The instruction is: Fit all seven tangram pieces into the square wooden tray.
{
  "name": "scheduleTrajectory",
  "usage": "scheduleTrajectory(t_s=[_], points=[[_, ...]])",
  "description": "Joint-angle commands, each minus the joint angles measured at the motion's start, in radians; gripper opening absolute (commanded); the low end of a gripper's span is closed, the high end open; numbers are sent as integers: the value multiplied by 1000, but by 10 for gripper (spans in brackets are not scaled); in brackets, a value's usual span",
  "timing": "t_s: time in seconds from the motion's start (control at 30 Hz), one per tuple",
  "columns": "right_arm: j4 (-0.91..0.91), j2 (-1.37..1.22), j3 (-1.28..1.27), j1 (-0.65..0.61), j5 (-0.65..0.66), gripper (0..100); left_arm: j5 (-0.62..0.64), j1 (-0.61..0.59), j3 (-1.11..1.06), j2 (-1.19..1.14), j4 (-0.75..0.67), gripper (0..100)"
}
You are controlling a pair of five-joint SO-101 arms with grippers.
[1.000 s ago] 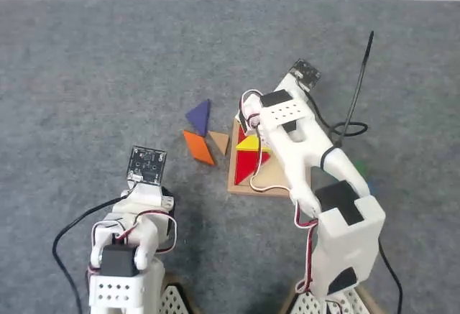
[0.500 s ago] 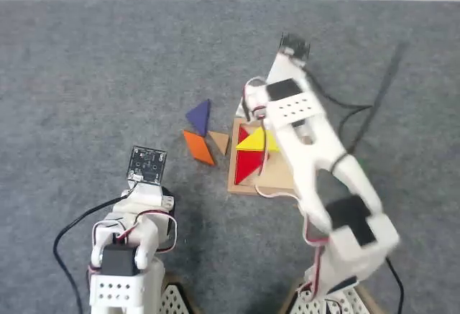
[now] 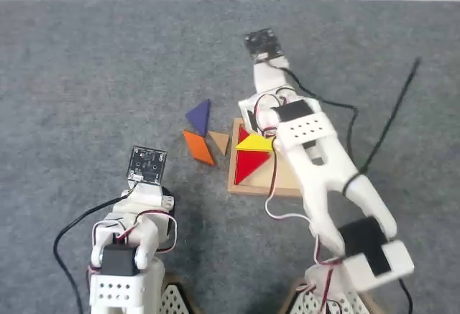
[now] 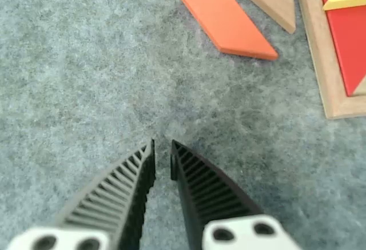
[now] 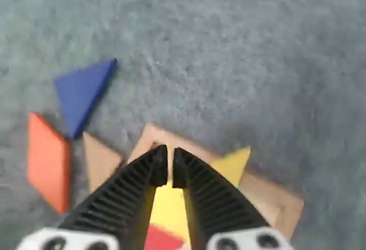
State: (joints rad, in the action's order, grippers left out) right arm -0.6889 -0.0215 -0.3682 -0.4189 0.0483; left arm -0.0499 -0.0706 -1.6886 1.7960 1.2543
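The square wooden tray (image 3: 284, 182) lies at mid-table with a yellow triangle (image 3: 253, 142) and a red triangle (image 3: 248, 164) in it. A blue triangle (image 3: 199, 116), an orange parallelogram (image 3: 198, 147) and a small tan triangle (image 3: 219, 141) lie on the carpet just left of it. My right gripper (image 5: 170, 151) is shut and empty, hovering over the tray's far left corner (image 5: 150, 134) beside the yellow triangle (image 5: 231, 166). My left gripper (image 4: 162, 144) is slightly open and empty, low over bare carpet, short of the orange parallelogram (image 4: 229, 24).
Grey carpet covers the whole table. A black cable (image 3: 388, 120) trails to the right of the right arm (image 3: 316, 163). The left arm (image 3: 133, 235) sits folded at the near left. The tray rim (image 4: 323, 72) stands slightly above the carpet.
The right arm has stretched out and swung leftward, carrying its wrist toward the tray's far side. The left arm and all pieces have stayed put.
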Motion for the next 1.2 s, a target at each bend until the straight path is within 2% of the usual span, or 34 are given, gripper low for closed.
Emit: scheduleTrajectory(t_s=[0.0,0.27,0.53,0.87,1.17], points=[[31,-56,69,2,95,7,-8,-5,5,17,5,47],[-8,-211,176,5,107,7,-8,-5,5,17,5,47],[-13,-223,164,15,107,7,-8,-5,5,17,5,47],[-41,-223,144,142,107,7,-8,-5,5,17,5,47],[-61,-219,141,156,100,7,-8,-5,5,17,5,47]])
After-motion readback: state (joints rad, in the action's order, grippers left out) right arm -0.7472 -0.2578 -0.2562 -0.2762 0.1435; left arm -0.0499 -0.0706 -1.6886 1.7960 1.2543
